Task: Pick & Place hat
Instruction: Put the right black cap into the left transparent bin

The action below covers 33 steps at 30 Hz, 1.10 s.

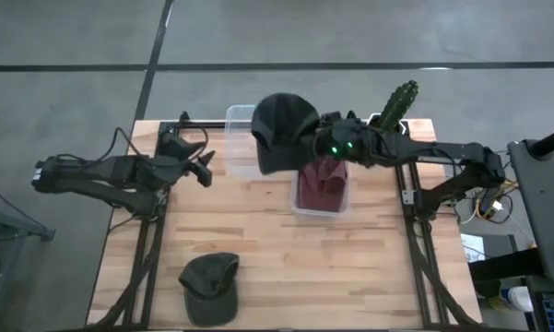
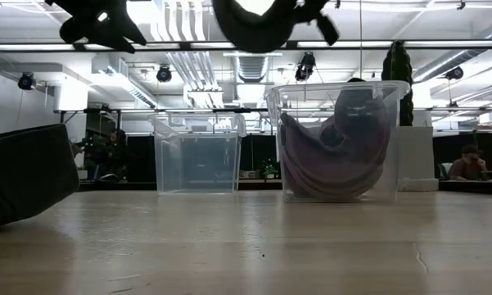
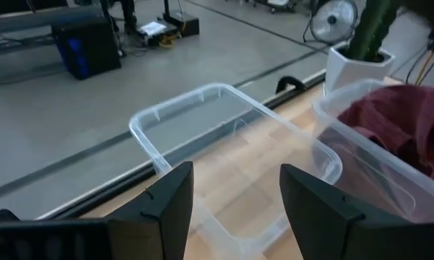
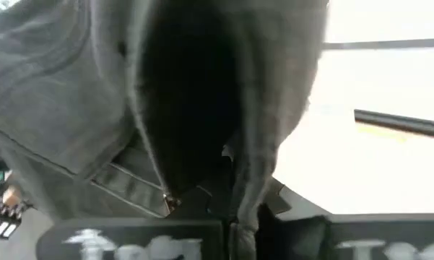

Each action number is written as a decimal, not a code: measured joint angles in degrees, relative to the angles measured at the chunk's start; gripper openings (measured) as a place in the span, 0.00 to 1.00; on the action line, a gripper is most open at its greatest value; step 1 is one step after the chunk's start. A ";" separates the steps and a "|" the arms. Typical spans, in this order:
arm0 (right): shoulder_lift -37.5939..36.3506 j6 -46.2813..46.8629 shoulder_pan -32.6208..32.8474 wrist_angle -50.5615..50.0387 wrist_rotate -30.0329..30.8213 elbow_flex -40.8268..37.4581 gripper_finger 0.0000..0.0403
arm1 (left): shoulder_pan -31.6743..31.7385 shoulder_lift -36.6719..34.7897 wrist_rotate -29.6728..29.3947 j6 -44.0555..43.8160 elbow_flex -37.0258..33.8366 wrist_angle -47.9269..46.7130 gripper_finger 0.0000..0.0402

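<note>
a dark grey cap (image 1: 281, 129) is held pinched in the right gripper (image 1: 321, 140) above the empty clear bin (image 1: 241, 138), a maroon hat (image 1: 323, 182) is already binned, an olive cap (image 1: 210, 287) is left on the table (image 1: 286, 258), and the left gripper (image 1: 203, 168) is parked empty, fingers spread.

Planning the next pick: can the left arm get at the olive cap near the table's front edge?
Probably yes: the olive cap lies alone on bare table, and the left gripper is open and empty.

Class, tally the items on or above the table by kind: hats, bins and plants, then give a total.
Hats: 3 – black cap held by right gripper, olive cap, maroon hat
Clear plastic bins: 2 – empty, filled
Cactus plants: 1
Total: 6
</note>
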 joint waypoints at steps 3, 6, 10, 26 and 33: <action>2.56 -1.57 -3.49 4.59 -4.03 0.00 0.03 | 0.04 -1.25 -0.06 0.17 0.00 0.15 0.50; 5.49 -1.98 -5.85 9.50 -7.26 -0.02 0.03 | 0.04 -1.94 -0.06 0.81 0.00 0.34 0.50; 9.47 -2.20 -8.23 15.98 -10.84 -0.01 0.03 | 0.04 -1.89 -1.40 2.02 0.00 1.04 0.50; 27.77 -3.28 -14.35 18.45 -16.56 12.69 0.03 | 0.07 -1.80 -4.50 6.27 0.00 1.13 0.50; 30.24 -2.06 -15.88 15.58 -16.20 13.32 0.03 | 0.07 -1.80 -4.48 6.29 0.00 1.11 0.50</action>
